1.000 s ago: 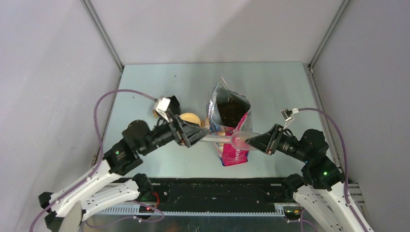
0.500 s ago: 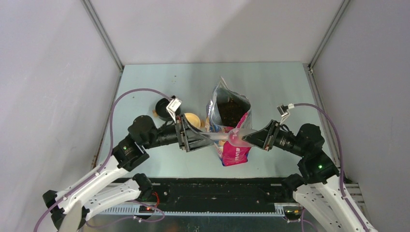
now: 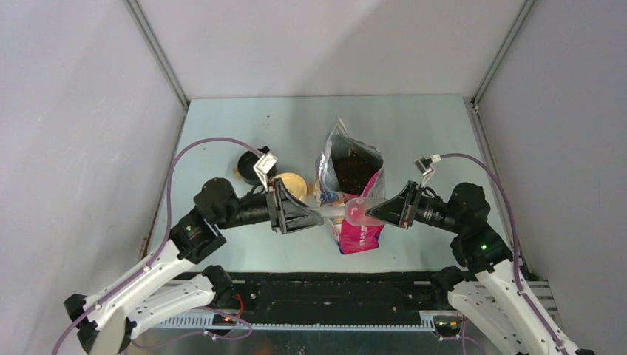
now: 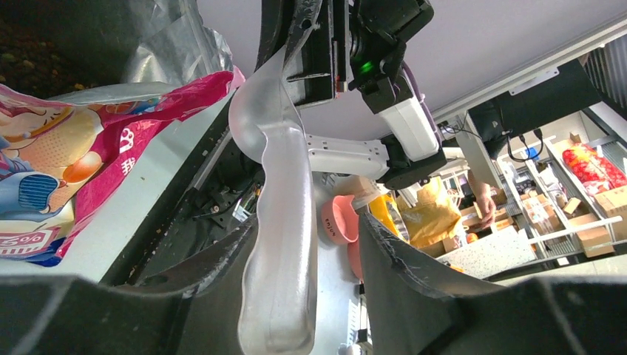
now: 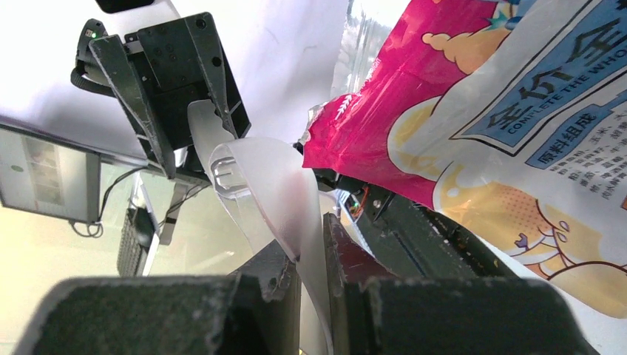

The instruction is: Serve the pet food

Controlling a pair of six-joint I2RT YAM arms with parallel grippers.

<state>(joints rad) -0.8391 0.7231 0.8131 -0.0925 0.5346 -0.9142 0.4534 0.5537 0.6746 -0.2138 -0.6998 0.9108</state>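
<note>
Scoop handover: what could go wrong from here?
1. The left gripper has its jaws open around the scoop handle, with a gap on one side. If the right gripper, pinching the bowl rim, lets go early, the scoop likely drops.
2. The scoop hangs right by the open bag; a tug between arms could tip it and spill the pet food.

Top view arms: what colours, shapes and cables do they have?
The left arm and right arm have white lower links, black upper joints, one green light each. The left gripper and right gripper are black and tapering. Purple cables loop to both wrists.
</note>
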